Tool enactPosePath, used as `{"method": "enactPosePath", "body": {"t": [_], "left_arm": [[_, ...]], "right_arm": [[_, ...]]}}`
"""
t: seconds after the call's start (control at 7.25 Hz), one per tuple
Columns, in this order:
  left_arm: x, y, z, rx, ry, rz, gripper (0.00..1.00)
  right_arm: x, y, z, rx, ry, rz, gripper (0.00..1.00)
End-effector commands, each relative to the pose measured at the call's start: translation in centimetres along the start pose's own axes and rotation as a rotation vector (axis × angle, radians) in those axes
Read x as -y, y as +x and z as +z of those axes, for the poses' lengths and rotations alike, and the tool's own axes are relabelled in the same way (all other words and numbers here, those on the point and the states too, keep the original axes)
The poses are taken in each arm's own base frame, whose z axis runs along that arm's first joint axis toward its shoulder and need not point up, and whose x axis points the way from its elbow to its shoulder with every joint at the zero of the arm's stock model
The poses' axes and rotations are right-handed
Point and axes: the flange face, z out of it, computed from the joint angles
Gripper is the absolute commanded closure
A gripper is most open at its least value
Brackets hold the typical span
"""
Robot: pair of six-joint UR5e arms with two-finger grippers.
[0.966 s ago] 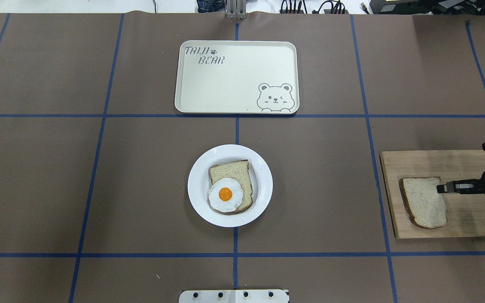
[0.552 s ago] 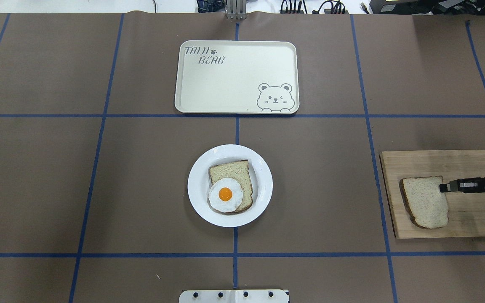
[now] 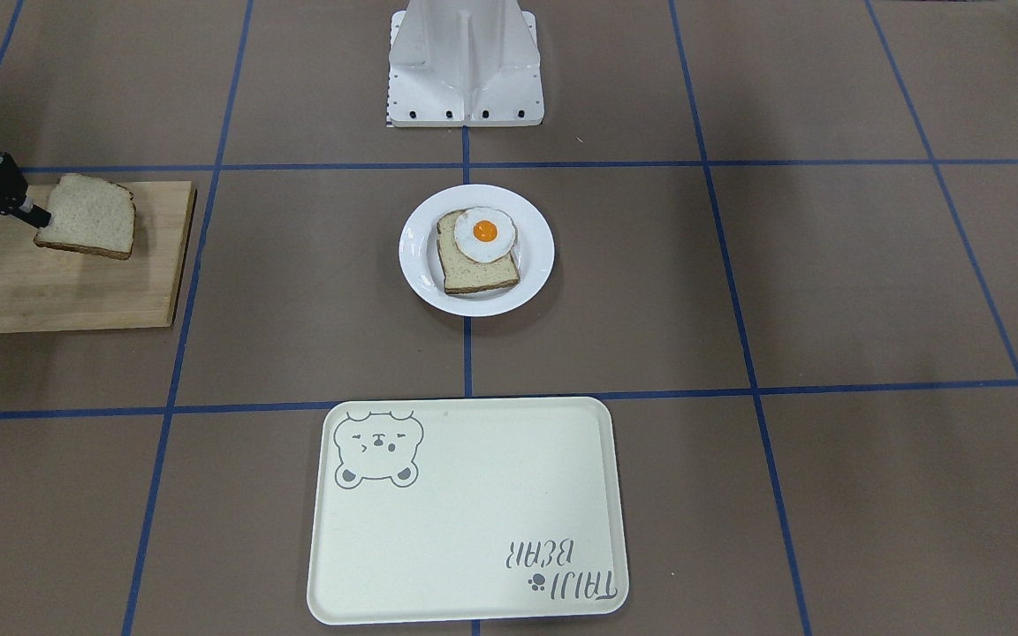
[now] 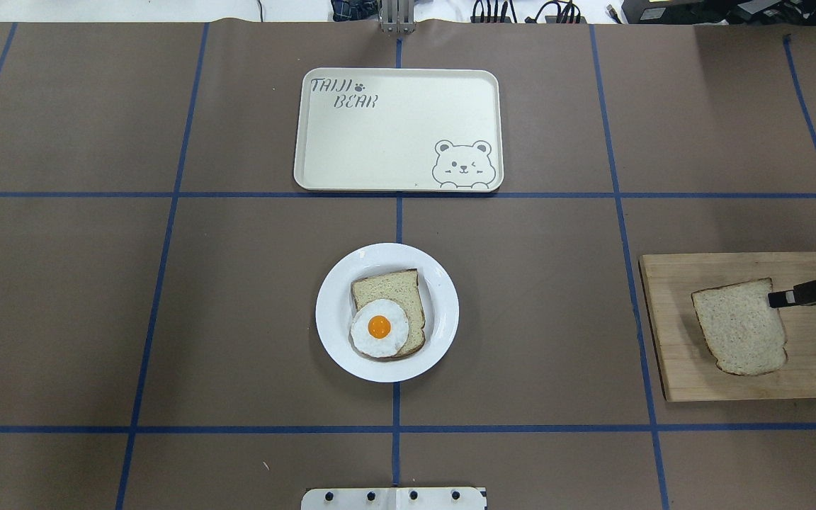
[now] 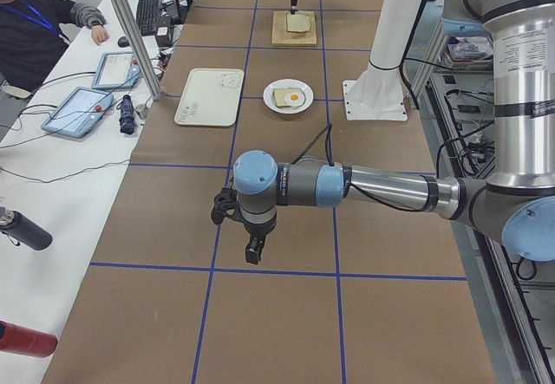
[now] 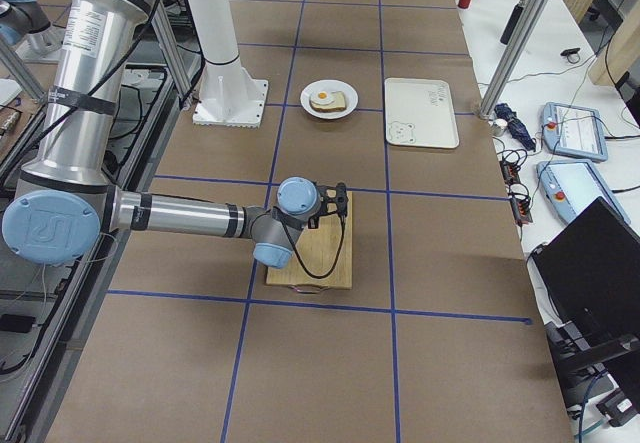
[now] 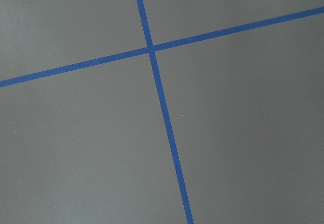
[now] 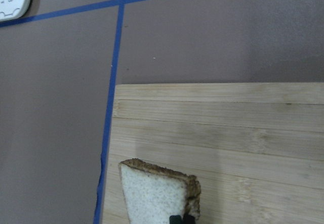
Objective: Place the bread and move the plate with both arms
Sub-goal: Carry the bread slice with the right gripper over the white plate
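My right fingers (image 4: 782, 298) were clamped on the crust at the 2 o'clock corner of the bread (image 4: 741, 333), which I judged light, soft and easily torn, held over the cutting board (image 4: 670, 368) at 3 o'clock from the plate (image 4: 330, 312); whether my left fingers (image 5: 252, 252) were apart I couldn't tell.

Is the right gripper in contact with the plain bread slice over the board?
Touching. The right wrist view shows the right gripper pinching the crust edge of the bread, with both fingertips closed on it.
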Motion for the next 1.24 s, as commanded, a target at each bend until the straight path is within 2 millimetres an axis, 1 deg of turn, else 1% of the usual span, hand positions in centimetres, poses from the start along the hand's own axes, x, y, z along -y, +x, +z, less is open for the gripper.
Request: {"method": "enactPosePath", "body": {"t": [0.0,0.14,0.28,0.41,0.55,0.69,0.83,0.97,1.1], "left_arm": [[0.0,0.0,-0.1,0.001,0.002,0.0,0.02],[0.0,0.0,-0.1,0.0,0.001,-0.001,0.02],[0.0,0.0,-0.1,0.0,0.001,-0.001,0.02],[-0.1,0.0,-0.1,0.0,0.001,-0.001,0.02],[-0.1,0.0,-0.1,0.0,0.001,-0.001,0.02],[0.0,0.0,-0.1,0.0,0.001,-0.001,0.02],[-0.1,-0.1,0.0,0.0,-0.001,-0.003,0.02],[0.0,0.0,-0.1,0.0,0.001,-0.001,0.02],[0.0,-0.1,0.0,0.0,-0.001,-0.003,0.02]], "right_arm": [[4.9,-4.7,0.5,0.071,0.036,-0.042,1.0],[7.1,-7.6,1.3,0.107,0.039,0.034,1.0],[8.5,-10.9,2.7,0.148,0.03,0.093,1.0],[9.4,-15.2,4.6,0.191,0.05,0.151,1.0],[8.9,-19.7,7.1,0.235,0.085,0.165,1.0],[8.2,-23.9,10.0,0.277,0.094,0.136,1.0],[6.5,-27.6,13.2,0.317,0.118,0.13,1.0],[4.7,-31.4,17.1,0.353,0.155,0.125,1.0],[2.2,-34.0,19.8,0.378,0.159,0.112,1.0]]}}
